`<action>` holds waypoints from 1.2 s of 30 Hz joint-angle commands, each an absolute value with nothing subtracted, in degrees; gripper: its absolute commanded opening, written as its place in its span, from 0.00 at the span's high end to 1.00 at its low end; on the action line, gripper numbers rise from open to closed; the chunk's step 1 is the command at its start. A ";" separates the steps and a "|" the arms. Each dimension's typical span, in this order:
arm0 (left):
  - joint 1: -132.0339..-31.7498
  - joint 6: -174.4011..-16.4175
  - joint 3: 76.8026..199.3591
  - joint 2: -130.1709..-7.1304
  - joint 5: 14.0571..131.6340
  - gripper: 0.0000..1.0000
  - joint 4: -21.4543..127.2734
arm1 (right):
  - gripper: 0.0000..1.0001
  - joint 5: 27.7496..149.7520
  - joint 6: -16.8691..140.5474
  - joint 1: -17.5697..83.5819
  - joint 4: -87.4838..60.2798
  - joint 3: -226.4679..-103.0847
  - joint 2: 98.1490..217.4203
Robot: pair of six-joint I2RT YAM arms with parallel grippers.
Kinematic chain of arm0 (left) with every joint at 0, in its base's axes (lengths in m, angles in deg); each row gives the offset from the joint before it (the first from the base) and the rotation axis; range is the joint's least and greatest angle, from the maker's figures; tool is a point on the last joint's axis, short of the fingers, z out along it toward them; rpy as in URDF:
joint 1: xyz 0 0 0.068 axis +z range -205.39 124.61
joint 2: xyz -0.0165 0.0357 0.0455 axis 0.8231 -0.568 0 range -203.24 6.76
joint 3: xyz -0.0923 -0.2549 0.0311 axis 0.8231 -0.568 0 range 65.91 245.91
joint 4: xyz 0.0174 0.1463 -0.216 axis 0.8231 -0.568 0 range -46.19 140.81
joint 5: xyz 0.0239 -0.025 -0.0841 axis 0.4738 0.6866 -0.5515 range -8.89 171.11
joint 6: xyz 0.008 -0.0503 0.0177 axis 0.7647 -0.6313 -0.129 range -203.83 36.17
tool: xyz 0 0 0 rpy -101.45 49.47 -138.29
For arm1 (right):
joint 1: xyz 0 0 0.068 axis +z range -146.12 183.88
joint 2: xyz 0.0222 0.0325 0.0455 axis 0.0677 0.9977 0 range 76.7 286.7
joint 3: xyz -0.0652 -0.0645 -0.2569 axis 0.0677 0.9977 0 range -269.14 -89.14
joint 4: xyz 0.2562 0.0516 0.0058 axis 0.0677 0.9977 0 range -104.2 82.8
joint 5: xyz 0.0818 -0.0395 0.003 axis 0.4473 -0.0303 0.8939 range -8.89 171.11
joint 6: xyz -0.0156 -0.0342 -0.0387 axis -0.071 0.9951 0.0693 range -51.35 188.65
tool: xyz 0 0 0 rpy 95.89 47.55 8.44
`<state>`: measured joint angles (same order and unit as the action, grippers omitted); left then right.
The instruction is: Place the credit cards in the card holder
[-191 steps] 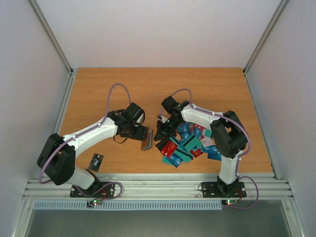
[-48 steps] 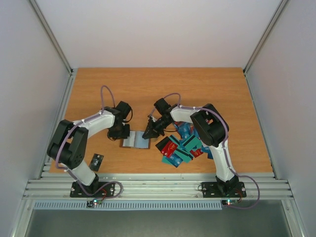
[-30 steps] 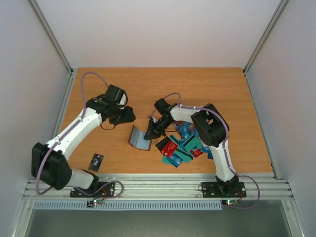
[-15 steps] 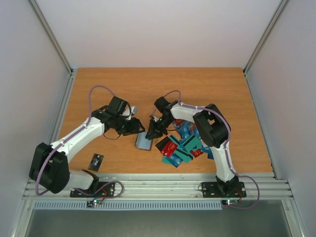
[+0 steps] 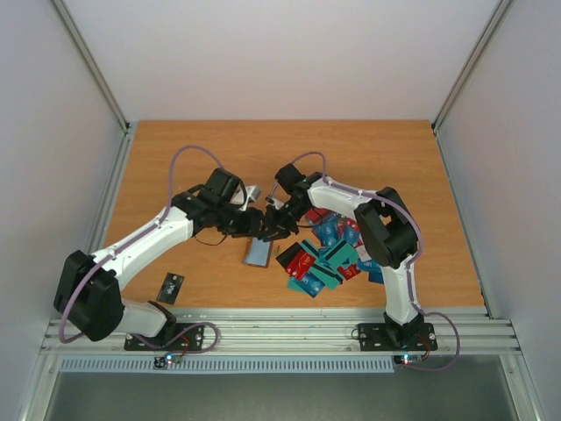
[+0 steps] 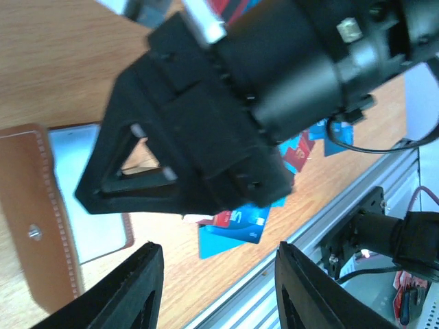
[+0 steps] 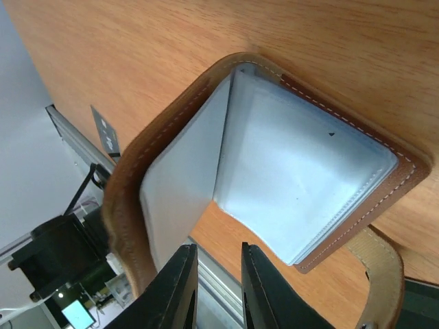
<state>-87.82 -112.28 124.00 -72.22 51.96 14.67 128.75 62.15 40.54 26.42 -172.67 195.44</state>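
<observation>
Two arms meet over the card holder (image 5: 258, 253) near the middle of the wooden table (image 5: 175, 158). From above we see both reaching inward until their ends almost touch, just behind the brown holder. It rests on the board just left of the heap of credit cards (image 5: 329, 256). These teal, blue, red and black cards lie overlapping in a loose pile beside and partly under the right arm. Through the right wrist camera we find the holder half open. One leaf lies flat on the wood, its pale clear pocket facing up inside a stitched brown border, and the other leaf tilts upward from the fold. The right gripper (image 7: 217, 247) hangs over it with its jaws parted only slightly and empty. The left gripper (image 6: 218, 248) has its jaws well apart, likewise empty. Its camera looks past the black body of the right gripper to a brown edge of the holder that bears a small metal stud (image 6: 32, 233). We cannot tell whether either gripper touches the leather. A small dark card (image 5: 172, 286) lies well apart from the holder, near the left arm's base and the metal rail (image 5: 280, 326).
</observation>
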 commanded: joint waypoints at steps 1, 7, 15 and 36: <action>-90.35 -111.81 126.49 -71.09 50.94 0.53 17.83 | 0.80 128.30 63.09 40.65 28.10 -174.02 192.94; -93.51 -112.81 124.72 -69.99 51.46 0.55 20.61 | 0.79 127.71 63.80 39.69 28.87 -171.91 189.10; -99.33 -112.54 123.28 -73.46 53.91 0.58 21.67 | 0.71 123.85 67.05 32.84 31.37 -157.06 173.06; -108.57 -113.71 133.50 -96.65 70.77 0.73 11.49 | 0.52 127.78 59.79 25.05 17.42 -132.74 161.51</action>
